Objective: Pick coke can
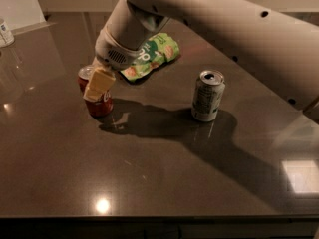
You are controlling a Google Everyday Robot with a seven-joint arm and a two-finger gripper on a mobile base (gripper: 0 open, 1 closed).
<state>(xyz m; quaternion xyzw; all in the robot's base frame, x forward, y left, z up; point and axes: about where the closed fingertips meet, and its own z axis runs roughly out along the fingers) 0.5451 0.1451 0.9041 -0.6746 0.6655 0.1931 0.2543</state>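
Note:
The coke can (101, 105), red with a silver top, stands upright on the dark table at the left. My gripper (95, 86) reaches down from the large white arm and sits right at the can; one cream-coloured finger (98, 84) lies across the can's front and upper part. The can's top is partly hidden by it.
A white-and-grey can (208, 95) stands upright right of centre. A green snack bag (151, 57) lies behind the gripper. A small white container (5, 32) sits at the far left edge. The dark table's front edge (159, 217) runs along the bottom.

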